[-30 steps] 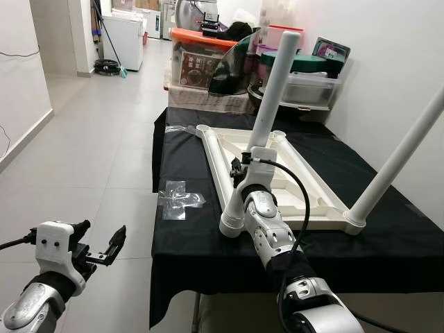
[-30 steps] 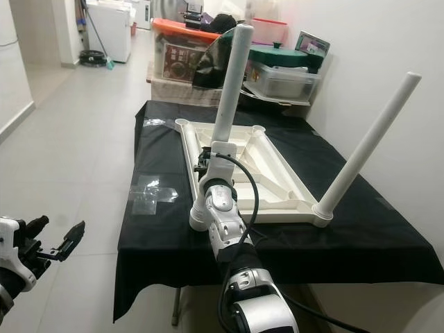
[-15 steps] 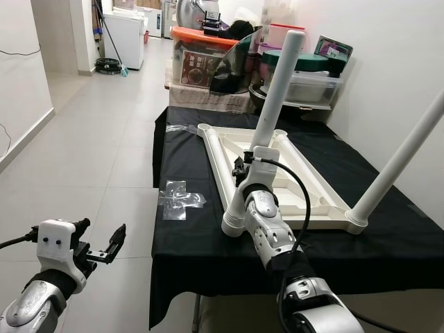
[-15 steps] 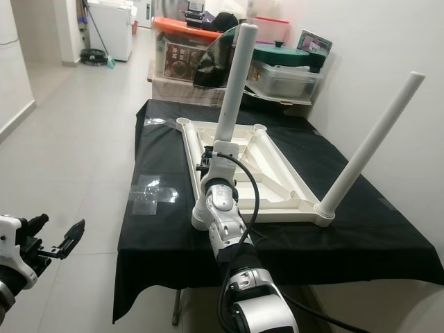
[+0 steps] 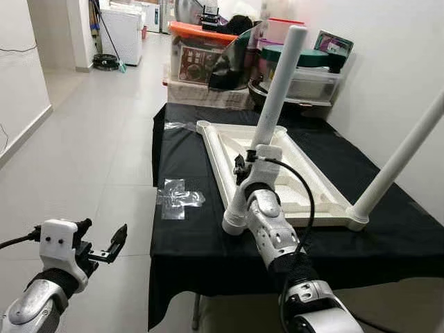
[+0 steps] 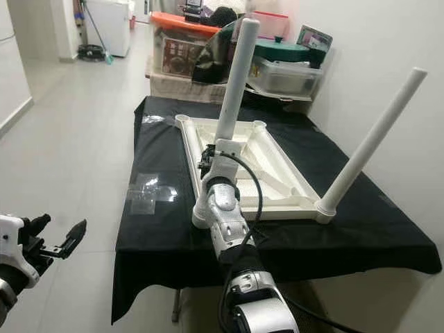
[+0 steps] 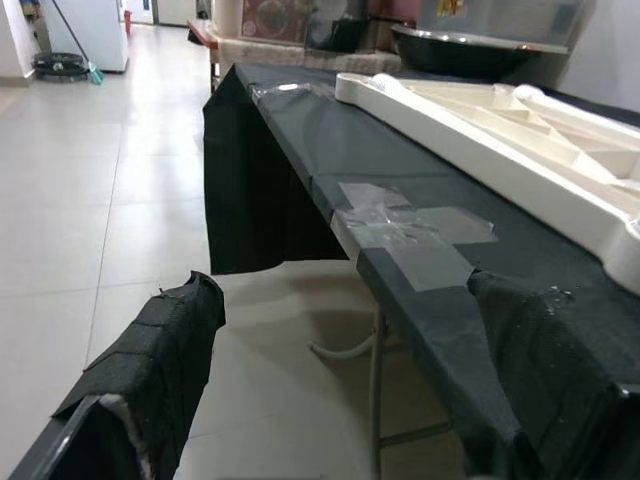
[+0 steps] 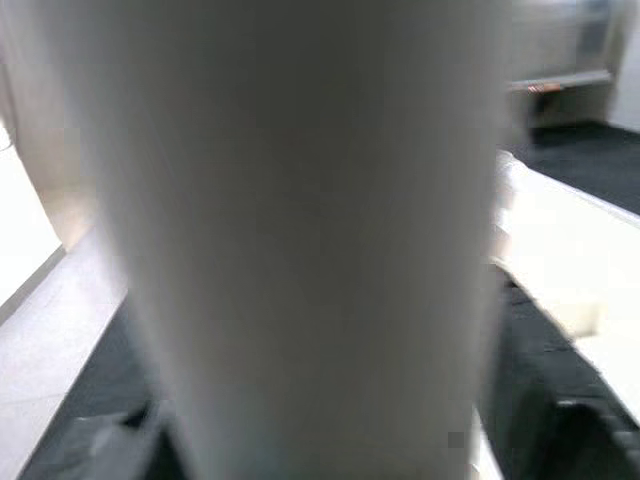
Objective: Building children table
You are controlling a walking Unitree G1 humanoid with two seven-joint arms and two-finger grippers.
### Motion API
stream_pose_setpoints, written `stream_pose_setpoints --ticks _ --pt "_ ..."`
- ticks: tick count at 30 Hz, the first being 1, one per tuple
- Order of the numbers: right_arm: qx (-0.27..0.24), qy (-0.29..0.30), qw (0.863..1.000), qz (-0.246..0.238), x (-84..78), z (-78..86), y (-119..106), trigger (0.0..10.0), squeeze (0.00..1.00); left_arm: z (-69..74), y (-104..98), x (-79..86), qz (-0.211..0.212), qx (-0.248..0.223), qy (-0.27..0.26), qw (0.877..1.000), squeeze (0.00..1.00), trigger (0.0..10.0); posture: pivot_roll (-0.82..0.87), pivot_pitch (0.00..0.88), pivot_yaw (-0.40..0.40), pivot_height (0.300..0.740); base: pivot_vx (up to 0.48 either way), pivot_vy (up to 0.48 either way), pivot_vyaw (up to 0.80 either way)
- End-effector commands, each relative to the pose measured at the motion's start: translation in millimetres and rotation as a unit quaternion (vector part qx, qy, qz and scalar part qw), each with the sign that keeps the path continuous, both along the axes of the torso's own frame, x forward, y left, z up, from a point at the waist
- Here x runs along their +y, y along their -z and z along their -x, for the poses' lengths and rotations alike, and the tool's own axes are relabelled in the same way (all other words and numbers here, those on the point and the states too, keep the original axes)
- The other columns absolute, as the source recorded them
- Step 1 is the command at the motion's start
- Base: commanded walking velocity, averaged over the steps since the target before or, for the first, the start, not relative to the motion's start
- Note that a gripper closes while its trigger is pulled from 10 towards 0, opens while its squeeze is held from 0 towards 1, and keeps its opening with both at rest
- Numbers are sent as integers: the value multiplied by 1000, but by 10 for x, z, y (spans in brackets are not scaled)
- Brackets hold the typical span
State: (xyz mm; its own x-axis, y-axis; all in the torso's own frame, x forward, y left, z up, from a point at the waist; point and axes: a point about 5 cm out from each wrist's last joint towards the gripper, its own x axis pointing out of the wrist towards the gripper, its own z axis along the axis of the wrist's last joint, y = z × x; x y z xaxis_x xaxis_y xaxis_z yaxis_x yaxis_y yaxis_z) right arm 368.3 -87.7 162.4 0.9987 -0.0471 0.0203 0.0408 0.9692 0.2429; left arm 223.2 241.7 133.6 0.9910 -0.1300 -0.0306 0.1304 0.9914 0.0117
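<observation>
Tabletop (image 5: 277, 166), white and upside down, lies on the black-draped folding table (image 5: 187, 236). I see my right gripper (image 5: 244, 168) around its near-left leg (image 5: 274, 104), jaw state hidden. My left gripper (image 5: 111, 248) hovers open over floor beside clear tape (image 5: 177, 198); storage bins (image 5: 201, 59) crowd behind.

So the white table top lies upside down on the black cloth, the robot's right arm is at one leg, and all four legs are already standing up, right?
Not quite: two legs stand, not four. The left eye view shows one leg at the right gripper and a second leg at the near right corner; both far corners are bare sockets. The rest holds: the table top lies upside down on the black cloth.
</observation>
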Motion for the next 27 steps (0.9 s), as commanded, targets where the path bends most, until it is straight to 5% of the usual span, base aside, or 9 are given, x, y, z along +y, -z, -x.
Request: stream_pose_setpoints --ticks 1,4,7,15,20,21,22,23,27 --pt "-2 19 999 -27 -58 25 30 10000 1000 -21 18 -36 0 2 10 1000 0 10000 149 0 -127 740 0 0 0" --pt "-127 9 989 -72 -58 84 -339 10000 1000 -24 24 -33 0 3 12 1000 0 10000 145 0 -122 740 0 0 0" --pt "-179 -10 980 -87 -26 146 -497 10000 1000 -28 26 -37 0 3 15 1000 0 10000 143 0 -121 740 0 0 0" --pt "-194 -96 971 -103 101 186 -589 10000 1000 -28 36 -54 1 4 21 1000 0 10000 140 0 -120 740 0 0 0" --pt "-147 -252 954 -70 194 73 -541 10000 1000 -42 60 -74 -1 9 30 999 0 10000 128 0 -121 740 0 0 0" --pt "-143 -285 946 -57 173 32 -541 10000 816 -45 64 -76 -1 10 32 999 0 10000 126 0 -123 740 0 0 0" --pt "-142 -305 940 -49 153 12 -546 10000 816 -48 66 -78 -1 10 33 999 0 10000 126 0 -123 740 0 0 0" --pt "-138 -341 930 -19 128 -21 -522 10000 0 -53 70 -77 -2 10 34 999 0 10000 124 0 -129 740 0 0 0" --pt "-106 -448 887 46 74 -73 -451 10000 0 -66 77 -66 -7 11 36 999 0 10000 134 0 -142 740 0 0 0"
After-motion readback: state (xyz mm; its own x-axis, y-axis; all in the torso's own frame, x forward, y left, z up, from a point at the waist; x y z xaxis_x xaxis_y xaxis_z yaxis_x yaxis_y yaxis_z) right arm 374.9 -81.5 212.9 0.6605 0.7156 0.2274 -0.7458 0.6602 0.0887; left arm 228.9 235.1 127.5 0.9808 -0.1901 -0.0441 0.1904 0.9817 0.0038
